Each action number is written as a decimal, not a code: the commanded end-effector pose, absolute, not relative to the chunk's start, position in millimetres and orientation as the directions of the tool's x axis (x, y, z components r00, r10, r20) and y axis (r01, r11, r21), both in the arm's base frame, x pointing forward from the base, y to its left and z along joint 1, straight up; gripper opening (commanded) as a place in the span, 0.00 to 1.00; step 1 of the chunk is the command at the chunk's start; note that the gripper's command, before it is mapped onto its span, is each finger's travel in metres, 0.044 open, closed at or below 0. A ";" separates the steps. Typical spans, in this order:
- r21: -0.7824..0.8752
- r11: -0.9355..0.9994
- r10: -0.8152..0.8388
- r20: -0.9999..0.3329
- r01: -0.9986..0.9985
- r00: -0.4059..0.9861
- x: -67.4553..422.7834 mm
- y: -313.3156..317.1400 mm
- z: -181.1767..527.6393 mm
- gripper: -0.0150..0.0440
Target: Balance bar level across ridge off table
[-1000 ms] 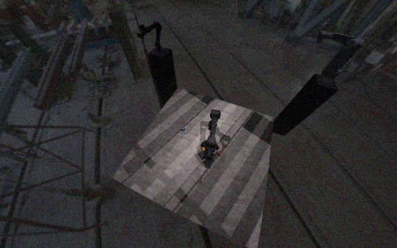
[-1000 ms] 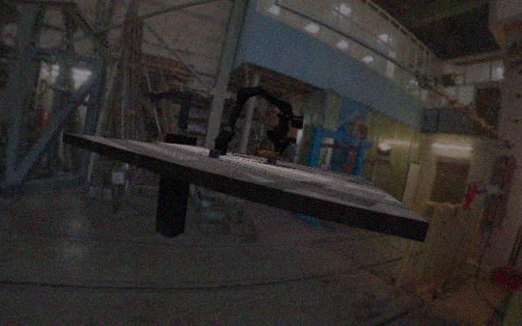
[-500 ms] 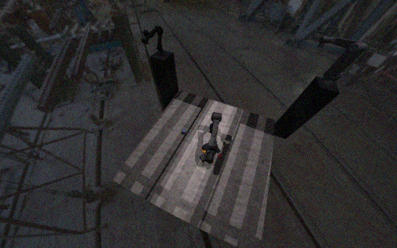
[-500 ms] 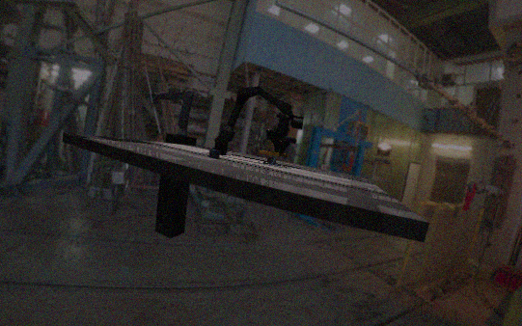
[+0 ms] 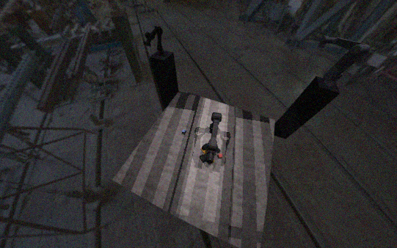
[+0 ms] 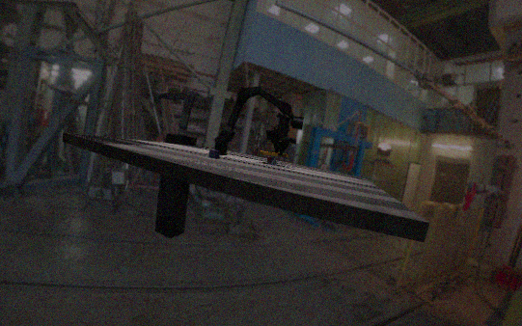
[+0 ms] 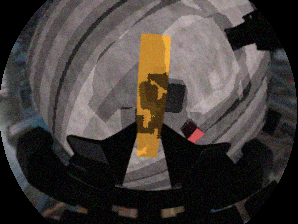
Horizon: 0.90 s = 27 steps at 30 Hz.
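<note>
An orange bar (image 7: pixel 153 63) (image 5: pixel 204 152) (image 6: pixel 270 153) runs lengthwise away from the wrist camera. My gripper (image 7: pixel 149 124) (image 5: pixel 208 157) (image 6: pixel 280 145) is shut on its near part and holds it just above the striped table (image 5: pixel 242 191) (image 6: pixel 309 203) (image 7: pixel 87 76). In the wrist view a small dark block (image 7: pixel 176 96), which seems to be the ridge, sits against the right side of the bar's middle. I cannot tell whether the bar touches it or the table.
A small red piece (image 7: pixel 196 135) (image 5: pixel 219 155) lies on the table right of the gripper. A small blue cube (image 5: pixel 183 131) (image 6: pixel 213 154) lies farther off to the left. Two tall dark pillars (image 5: pixel 164 77) (image 5: pixel 304 106) stand at the table's far corners.
</note>
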<state>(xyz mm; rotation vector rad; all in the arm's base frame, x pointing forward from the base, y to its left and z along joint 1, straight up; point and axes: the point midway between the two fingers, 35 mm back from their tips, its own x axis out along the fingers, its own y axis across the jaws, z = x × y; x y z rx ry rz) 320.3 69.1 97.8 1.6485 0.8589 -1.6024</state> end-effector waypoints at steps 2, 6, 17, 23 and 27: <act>0.019 -0.553 0.006 -1.000 0.833 0.027 320.5 69.6 96.7 0.25; 0.019 -0.553 0.006 -1.000 0.833 0.027 320.5 69.5 96.4 0.25; 0.019 -0.553 0.006 -1.000 0.833 0.027 320.5 69.5 95.5 0.25; 0.019 -0.553 0.006 -1.000 0.833 0.027 320.5 69.5 95.0 0.25; 0.019 -0.553 0.006 -1.000 0.833 0.027 320.4 69.5 94.7 0.25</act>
